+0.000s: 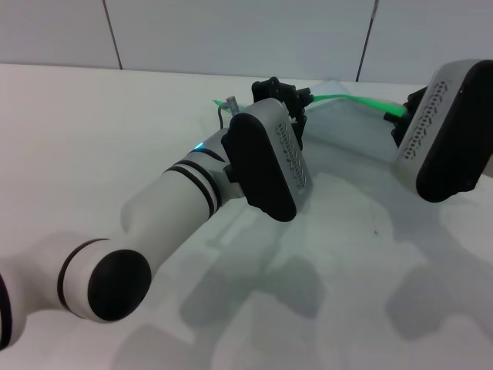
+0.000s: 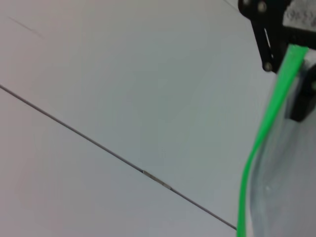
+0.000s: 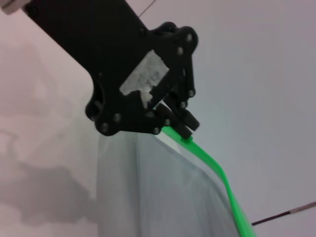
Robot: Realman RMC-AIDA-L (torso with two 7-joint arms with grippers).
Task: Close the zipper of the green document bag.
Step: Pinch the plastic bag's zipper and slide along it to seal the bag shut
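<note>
The green document bag (image 1: 347, 131) is a translucent pale pouch at the far side of the white table, with its bright green zipper (image 1: 354, 99) stretched between my two grippers. My left gripper (image 1: 296, 96) is at the strip's left end. In the right wrist view the left gripper (image 3: 181, 129) is pinched shut on the bag's corner where the zipper (image 3: 217, 173) begins, with the bag (image 3: 158, 197) hanging below it. My right gripper (image 1: 399, 116) is at the strip's right end. In the left wrist view the right gripper (image 2: 292, 52) closes around the zipper (image 2: 256, 148).
The white table (image 1: 92, 139) spreads wide to the left and front. The zipper's green end and my arm's grey cable show just left of my left gripper. A panelled wall (image 1: 231, 31) with dark seams rises behind the table. My left forearm (image 1: 177, 208) crosses the middle foreground.
</note>
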